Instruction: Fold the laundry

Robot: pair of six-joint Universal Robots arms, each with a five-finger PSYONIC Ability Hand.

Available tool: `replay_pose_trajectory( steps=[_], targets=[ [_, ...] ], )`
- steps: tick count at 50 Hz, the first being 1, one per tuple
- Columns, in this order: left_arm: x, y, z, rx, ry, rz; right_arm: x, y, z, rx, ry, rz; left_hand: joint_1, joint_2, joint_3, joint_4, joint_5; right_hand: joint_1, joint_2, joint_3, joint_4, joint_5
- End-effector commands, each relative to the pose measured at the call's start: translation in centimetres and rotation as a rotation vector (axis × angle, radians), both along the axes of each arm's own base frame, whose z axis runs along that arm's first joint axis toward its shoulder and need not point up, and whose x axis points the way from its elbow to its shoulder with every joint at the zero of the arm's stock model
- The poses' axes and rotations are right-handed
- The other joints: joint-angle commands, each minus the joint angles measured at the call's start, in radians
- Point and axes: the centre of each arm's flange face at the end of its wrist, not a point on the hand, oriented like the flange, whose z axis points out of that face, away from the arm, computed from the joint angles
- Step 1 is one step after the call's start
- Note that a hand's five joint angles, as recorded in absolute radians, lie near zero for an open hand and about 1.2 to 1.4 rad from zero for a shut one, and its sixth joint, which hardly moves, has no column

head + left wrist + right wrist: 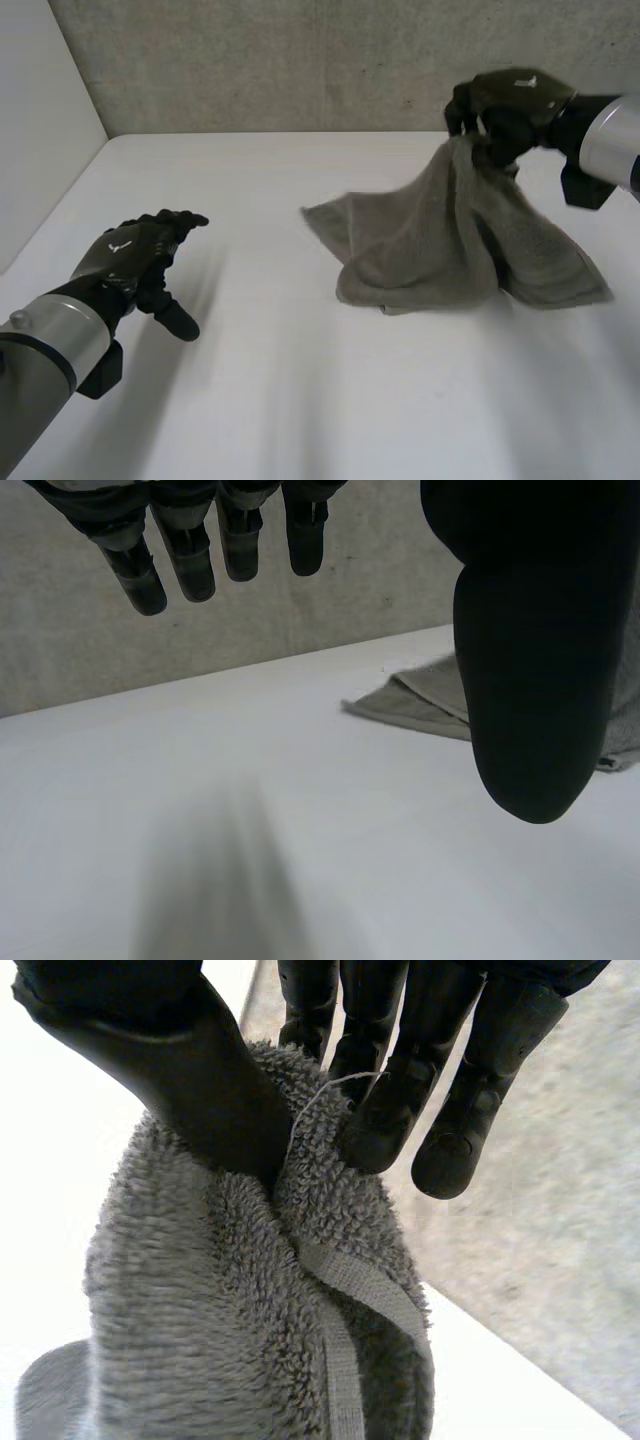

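Towel: a grey terry towel sits right of centre in the head view. One part is drawn up into a peak, and the rest hangs in folds and spreads onto the white table.
Towel, lower part: the bottom edge lies rumpled on the table surface, and one flat corner reaches toward the middle of the frame.
Right hand, position: the right hand is at the upper right of the head view, raised above the table at the very top of the towel's peak.
Right hand, state: it is clamped on the towel. In the right wrist view the thumb presses the pile from one side and the fingers press from the other, with cloth bunched between them.
Grip location: the grip is at a hemmed edge, where a flat woven hem band runs down from just beneath the pinch. Whether this is a corner cannot be told.
Left hand, position: the left hand is at the lower left of the head view, over bare table and well apart from the towel.
Left hand, state: its fingers are straight and held apart from the thumb, and it holds nothing.
Left wrist view: the towel's flat corner lies on the table beyond the thumb and does not touch the hand.
Backdrop: a grey concrete wall stands behind the table's far edge.
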Motion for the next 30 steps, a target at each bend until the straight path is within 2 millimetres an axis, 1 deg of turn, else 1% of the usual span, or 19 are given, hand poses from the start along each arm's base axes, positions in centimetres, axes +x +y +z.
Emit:
replay_pose_trajectory(
  steps=[1, 4, 6, 7, 9, 10, 12, 14, 15, 17, 18, 20, 23, 24, 25, 26, 27, 28, 30],
  targets=[
    [-0.7, 0.1, 0.2, -0.004, 0.004, -0.025, 4.1, 5.9, 2.5, -0.031, -0.128, 0.109, 0.006, 0.011, 0.011, 0.011, -0.029, 0.063, 0.072, 0.058, 0.057, 0.067],
    [-0.7, 0.2, 0.4, -0.009, 0.009, -0.025, 4.8, 6.5, 2.4, -0.017, -0.169, 0.106, 0.003, 0.008, 0.008, 0.008, -0.032, 0.063, 0.072, 0.058, 0.057, 0.067],
    [-0.7, 0.2, 0.5, -0.012, 0.012, -0.024, 7.0, 7.8, 2.4, -0.015, -0.248, 0.115, 0.003, 0.008, 0.008, 0.008, -0.032, 0.063, 0.072, 0.058, 0.057, 0.067],
    [-0.6, 0.1, 0.5, -0.015, 0.014, -0.018, 7.0, 7.8, 2.4, -0.015, -0.248, 0.115, 0.003, 0.008, 0.008, 0.008, -0.032, 0.063, 0.072, 0.058, 0.057, 0.067],
    [-0.5, -0.1, 0.5, -0.014, 0.016, -0.008, 10.7, 9.2, 1.0, -0.013, -0.306, 0.128, 0.006, 0.011, 0.011, 0.011, -0.029, 0.063, 0.072, 0.058, 0.057, 0.067],
    [-0.4, -0.1, 0.6, -0.017, 0.018, -0.004, 10.7, 9.2, 1.0, -0.013, -0.306, 0.128, 0.003, 0.008, 0.008, 0.008, -0.032, 0.063, 0.072, 0.058, 0.057, 0.067],
    [-0.3, -0.3, 0.7, -0.018, 0.018, 0.003, 14.4, 10.4, -0.6, -0.030, -0.331, 0.120, 0.003, 0.008, 0.008, 0.008, -0.032, 0.063, 0.072, 0.058, 0.057, 0.067],
    [-0.1, -0.5, 0.7, -0.022, 0.018, 0.017, 15.7, 10.7, -1.7, -0.021, -0.327, 0.108, 0.003, 0.008, 0.008, 0.008, -0.032, 0.063, 0.072, 0.058, 0.057, 0.067],
    [0.2, -0.7, 0.9, -0.026, 0.020, 0.031, 15.7, 10.7, -1.7, -0.021, -0.327, 0.108, 0.003, 0.008, 0.008, 0.008, -0.032, 0.063, 0.072, 0.058, 0.057, 0.067],
    [0.5, -1.0, 1.1, -0.035, 0.023, 0.046, 17.7, 10.1, -4.4, 0.007, -0.304, 0.085, 0.003, 0.008, 0.008, 0.008, -0.032, 0.063, 0.072, 0.058, 0.057, 0.067],
    [1.0, -1.2, 1.4, -0.046, 0.026, 0.069, 17.7, 10.1, -4.5, 0.007, -0.304, 0.085, 0.003, 0.008, 0.008, 0.008, -0.032, 0.063, 0.072, 0.058, 0.057, 0.067],
    [1.4, -1.5, 1.7, -0.058, 0.026, 0.096, 19.4, 9.8, -7.0, 0.048, -0.280, 0.105, 0.003, 0.008, 0.008, 0.008, -0.032, 0.063, 0.072, 0.058, 0.057, 0.067],
    [2.2, -1.9, 2.2, -0.077, 0.023, 0.153, 20.3, 10.5, -8.2, 0.083, -0.254, 0.142, 0.003, 0.008, 0.008, 0.008, -0.032, 0.063, 0.072, 0.058, 0.057, 0.067],
    [2.6, -2.0, 2.4, -0.086, 0.021, 0.177, 21.0, 11.4, -9.3, 0.124, -0.222, 0.186, 0.003, 0.008, 0.008, 0.008, -0.032, -0.072, -0.064, -0.077, -0.079, -0.069],
    [2.6, -2.0, 2.4, -0.086, 0.021, 0.177, 21.4, 12.0, -9.8, 0.159, -0.203, 0.224, 0.003, 0.008, 0.008, 0.008, -0.032, -0.553, -0.545, -0.558, -0.559, -0.549],
    [2.8, -2.2, 2.5, -0.092, 0.019, 0.199, 21.4, 12.0, -9.8, 0.160, -0.202, 0.224, 0.003, 0.008, 0.008, 0.008, -0.032, -0.558, -0.550, -0.563, -0.564, -0.554],
    [2.9, -2.2, 2.6, -0.097, 0.018, 0.211, 21.6, 12.0, -9.8, 0.180, -0.197, 0.237, 0.003, 0.008, 0.008, 0.008, -0.032, -0.979, -0.971, -0.984, -0.986, -0.976],
    [2.9, -2.2, 2.6, -0.097, 0.018, 0.211, 21.6, 12.1, -9.2, 0.192, -0.204, 0.246, 0.003, 0.008, 0.008, 0.008, -0.032, -1.158, -1.150, -1.163, -1.165, -1.155],
    [2.9, -2.3, 2.7, -0.098, 0.015, 0.216, 21.4, 11.9, -8.5, 0.198, -0.213, 0.240, 0.003, 0.008, 0.008, 0.008, -0.032, -1.158, -1.150, -1.163, -1.165, -1.155]
  ],
)
